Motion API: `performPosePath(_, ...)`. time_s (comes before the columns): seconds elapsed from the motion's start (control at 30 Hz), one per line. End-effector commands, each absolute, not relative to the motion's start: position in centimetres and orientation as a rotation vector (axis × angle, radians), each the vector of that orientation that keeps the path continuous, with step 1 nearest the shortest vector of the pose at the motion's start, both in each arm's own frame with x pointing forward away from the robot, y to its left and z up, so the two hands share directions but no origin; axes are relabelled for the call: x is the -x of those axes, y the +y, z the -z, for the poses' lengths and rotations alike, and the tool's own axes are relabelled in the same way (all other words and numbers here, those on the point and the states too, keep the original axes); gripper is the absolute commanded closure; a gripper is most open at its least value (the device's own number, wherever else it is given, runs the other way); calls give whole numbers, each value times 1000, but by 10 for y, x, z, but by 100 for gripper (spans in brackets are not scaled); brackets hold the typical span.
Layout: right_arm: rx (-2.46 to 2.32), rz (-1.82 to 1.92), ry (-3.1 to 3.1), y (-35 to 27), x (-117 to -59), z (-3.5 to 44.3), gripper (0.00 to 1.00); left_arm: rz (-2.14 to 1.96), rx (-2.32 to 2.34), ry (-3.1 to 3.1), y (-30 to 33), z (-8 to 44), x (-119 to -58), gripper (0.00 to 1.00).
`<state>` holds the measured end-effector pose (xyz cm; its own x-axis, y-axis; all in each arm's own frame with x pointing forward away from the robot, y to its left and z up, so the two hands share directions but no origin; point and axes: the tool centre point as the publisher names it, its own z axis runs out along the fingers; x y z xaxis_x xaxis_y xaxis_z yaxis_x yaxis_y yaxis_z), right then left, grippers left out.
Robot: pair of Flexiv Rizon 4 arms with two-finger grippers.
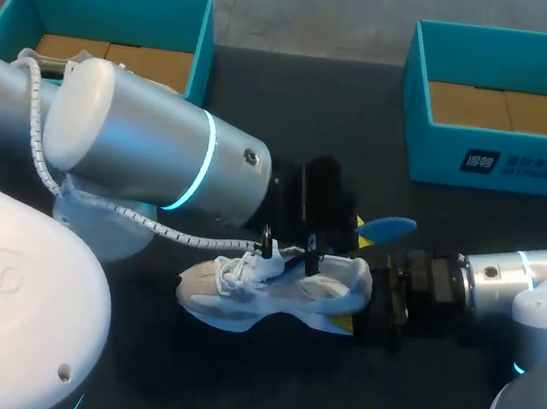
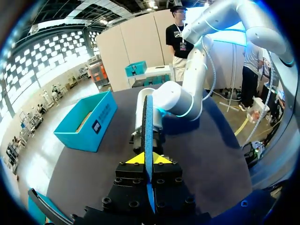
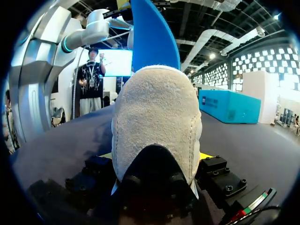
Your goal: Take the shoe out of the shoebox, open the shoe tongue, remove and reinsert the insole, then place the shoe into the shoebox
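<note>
A white shoe lies on its sole on the dark table, toe toward my left arm. My right gripper comes in from the right and is shut on the shoe's heel. In the right wrist view the pale suede heel fills the space between its fingers. My left gripper hangs just above the shoe's opening, shut on a blue insole that sticks out to the right. From the left wrist the insole shows edge-on, pinched between the yellow tips of the left gripper. It also rises behind the heel as a blue blade.
Two teal shoeboxes stand at the back of the table, one at the left and one at the right, both with brown cardboard inside. My left arm's thick body covers much of the left half of the table.
</note>
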<state>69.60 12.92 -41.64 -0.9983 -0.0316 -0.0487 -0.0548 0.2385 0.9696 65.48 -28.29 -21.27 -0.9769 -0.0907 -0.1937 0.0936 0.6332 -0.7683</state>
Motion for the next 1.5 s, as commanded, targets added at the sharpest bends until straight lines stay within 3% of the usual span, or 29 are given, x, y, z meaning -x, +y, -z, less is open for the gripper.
performPosePath(0.03,85,-1921,2460,129,-694,417,100,1299,-88,2747,-272,198,-656,100)
performPosePath(0.97,85,-1921,2460,129,-694,417,100,1526,-349,3111,-273,127,-674,100)
performPosePath(1.5,85,-1921,2460,129,-694,417,100,1637,-452,2991,-254,87,-645,100)
